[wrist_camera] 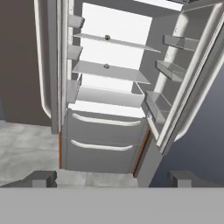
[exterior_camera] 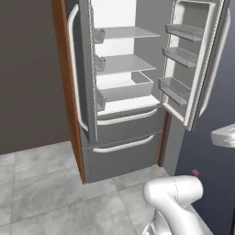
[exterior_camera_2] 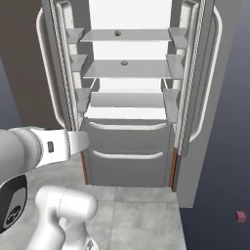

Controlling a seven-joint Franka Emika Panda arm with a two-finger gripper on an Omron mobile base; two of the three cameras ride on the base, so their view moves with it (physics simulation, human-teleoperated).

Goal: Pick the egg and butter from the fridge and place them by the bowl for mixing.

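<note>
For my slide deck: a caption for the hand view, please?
Open pincer faces the open fridge, two small round items on its upper shelves.

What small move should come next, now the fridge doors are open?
Probably drive the base forward toward the fridge, keeping the arm as it is. Both doors stand wide and the claw is open and holding nothing, well short of the interior. Two small round items sit on the upper shelves, one on each, too small to identify from here; closing in should show what they are.
</note>
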